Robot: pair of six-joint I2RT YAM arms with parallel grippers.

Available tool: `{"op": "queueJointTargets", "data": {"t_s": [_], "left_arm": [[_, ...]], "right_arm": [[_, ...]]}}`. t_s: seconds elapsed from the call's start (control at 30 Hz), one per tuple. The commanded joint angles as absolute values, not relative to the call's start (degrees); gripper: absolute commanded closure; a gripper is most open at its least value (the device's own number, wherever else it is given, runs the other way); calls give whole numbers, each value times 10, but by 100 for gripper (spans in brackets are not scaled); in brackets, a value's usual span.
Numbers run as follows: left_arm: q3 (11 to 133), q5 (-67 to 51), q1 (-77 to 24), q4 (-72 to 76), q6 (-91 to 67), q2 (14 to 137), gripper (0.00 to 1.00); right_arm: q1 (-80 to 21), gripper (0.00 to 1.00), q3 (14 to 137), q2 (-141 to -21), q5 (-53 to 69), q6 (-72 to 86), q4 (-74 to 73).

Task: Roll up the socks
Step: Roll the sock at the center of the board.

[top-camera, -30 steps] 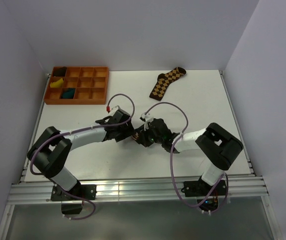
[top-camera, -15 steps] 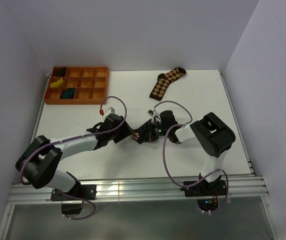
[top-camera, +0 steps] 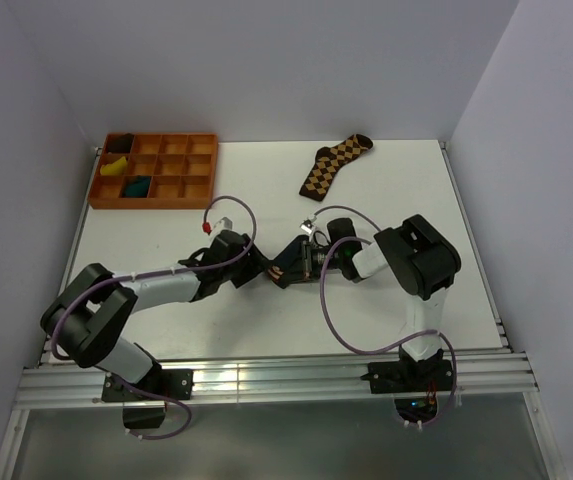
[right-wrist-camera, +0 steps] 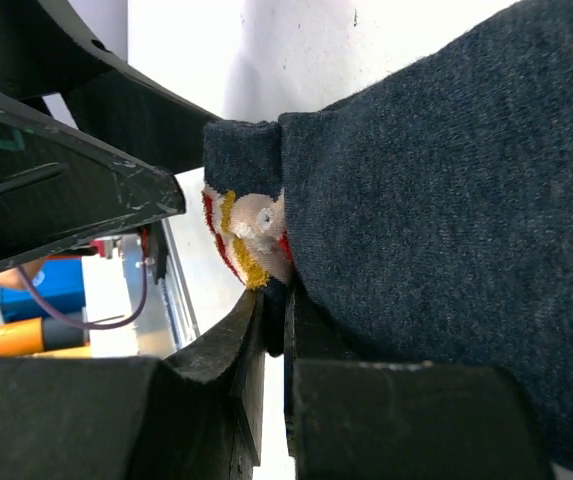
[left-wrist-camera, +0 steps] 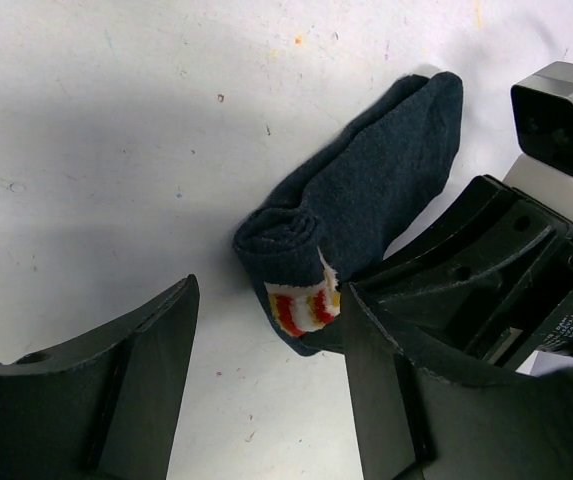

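- Change: over the last second both claws turn but stay almost in place. Both claws now meet at the dark navy socks [top-camera: 282, 268], which lie at frame centre.
- Right claw [right-wrist-camera: 274, 305]: pinched closed on the fabric edge beside the striped patch [left-wrist-camera: 301, 305].
- Left claw [left-wrist-camera: 266, 340]: spread wide and holding nothing, its fingers flanking the rolled end.
- Reading: the roll has begun, but most of the length is still flat.
- Surroundings: white desk [top-camera: 436, 190]; orange tray [top-camera: 151, 203] at upper left; argyle sock [top-camera: 334, 166] at upper centre; pale walls.
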State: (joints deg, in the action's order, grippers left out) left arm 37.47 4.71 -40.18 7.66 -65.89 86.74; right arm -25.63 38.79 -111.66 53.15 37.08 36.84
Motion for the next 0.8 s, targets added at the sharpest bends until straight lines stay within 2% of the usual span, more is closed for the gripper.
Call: {"op": "queueJointTargets", "data": {"t_s": [0.0,0.5,0.67,0.77], "left_arm": [[379,47,-402,105,-676,878,37],[400,57,-402,94,-697,925,44],[405,76,-402,63,-695,937,54],[413,72,-402,54,-693,949,65]], "right_arm": [[-250,100,387,-1147,505,356,291],[-250,100,414,-1143,483,315,223],[-250,100,410,-1136,476,306,221],[-250,100,405,-1122,464,298,221]]}}
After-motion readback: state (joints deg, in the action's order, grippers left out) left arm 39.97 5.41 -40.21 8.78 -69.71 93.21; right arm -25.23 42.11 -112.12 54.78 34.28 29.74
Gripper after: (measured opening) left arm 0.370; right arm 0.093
